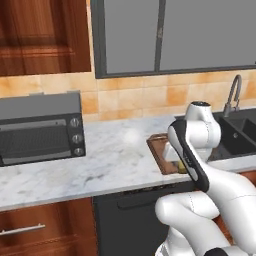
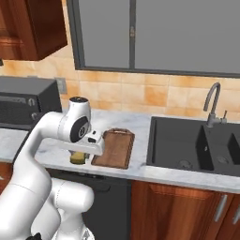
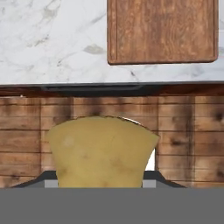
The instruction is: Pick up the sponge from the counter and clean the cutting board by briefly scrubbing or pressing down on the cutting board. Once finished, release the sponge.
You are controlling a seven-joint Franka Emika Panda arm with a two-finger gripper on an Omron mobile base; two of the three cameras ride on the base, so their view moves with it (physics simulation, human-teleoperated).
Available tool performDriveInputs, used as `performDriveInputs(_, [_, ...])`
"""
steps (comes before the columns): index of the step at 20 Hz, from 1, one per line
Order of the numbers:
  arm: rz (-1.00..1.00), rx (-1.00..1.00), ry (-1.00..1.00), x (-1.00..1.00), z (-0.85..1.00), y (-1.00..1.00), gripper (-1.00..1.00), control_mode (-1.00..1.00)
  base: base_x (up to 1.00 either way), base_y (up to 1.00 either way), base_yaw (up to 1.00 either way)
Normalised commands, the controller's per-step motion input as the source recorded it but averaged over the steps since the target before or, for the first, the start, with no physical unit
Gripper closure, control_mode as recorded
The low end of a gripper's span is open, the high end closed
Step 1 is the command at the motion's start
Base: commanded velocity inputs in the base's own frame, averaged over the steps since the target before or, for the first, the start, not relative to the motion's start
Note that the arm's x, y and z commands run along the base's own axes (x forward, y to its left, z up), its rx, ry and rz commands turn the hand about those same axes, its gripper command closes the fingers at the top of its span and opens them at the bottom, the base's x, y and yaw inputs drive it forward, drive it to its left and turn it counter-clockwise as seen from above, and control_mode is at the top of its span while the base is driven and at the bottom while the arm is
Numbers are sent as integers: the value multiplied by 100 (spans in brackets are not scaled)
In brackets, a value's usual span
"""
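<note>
gripper (image 2: 80, 157): jaws closed on the sponge, gripping it by its sides; hanging below the wrist at the front edge of the counter, pointing down
sponge (image 3: 101, 151): sitting in the grip, lifted off the counter; in the hand view it is covering most of the lower frame, with wood floor planks behind it
sponge, right base view (image 2: 78, 157): showing as a yellow block under the wrist, just left of the board's near left corner, over the counter edge
sponge, left base view (image 1: 181, 166): only a small yellow sliver is peeking out behind the forearm, beside the board
board (image 2: 114, 147): lying flat on the counter, left of the sink, long side running front to back; top bare
board vs sponge: apart, not touching; in the hand view the board (image 3: 162, 30) is sitting up top, the sponge well below it
counter (image 1: 107, 162): white marble, carrying the board and the microwave
microwave (image 1: 40, 129): standing at the left end of the counter, door shut, well apart from the board
sink (image 2: 190, 143): dark basin set into the counter right of the board, faucet (image 2: 213, 103) behind it
arm: folding over the counter edge, elbow high, blocking most of the board in the left base view
</note>
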Motion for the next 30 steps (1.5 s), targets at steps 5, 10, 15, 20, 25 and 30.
performDriveInputs(5, [0, 0, 0, 0, 0, 0, 100, 100, 40, -47, 0])
performDriveInputs(10, [0, 0, 0, 0, 0, 0, 100, 100, 34, -21, 0])
performDriveInputs(15, [0, 0, 0, 0, 0, 0, 100, 100, 34, -2, 0])
performDriveInputs(20, [0, 0, 0, 0, 0, 0, 100, 100, 9, 0, 0])
performDriveInputs(25, [0, 0, 0, 43, -24, 0, 100, -100, 3, 0, 0])
performDriveInputs(30, [0, 0, 0, 91, -52, -20, 100, -100, 0, 0, 0])
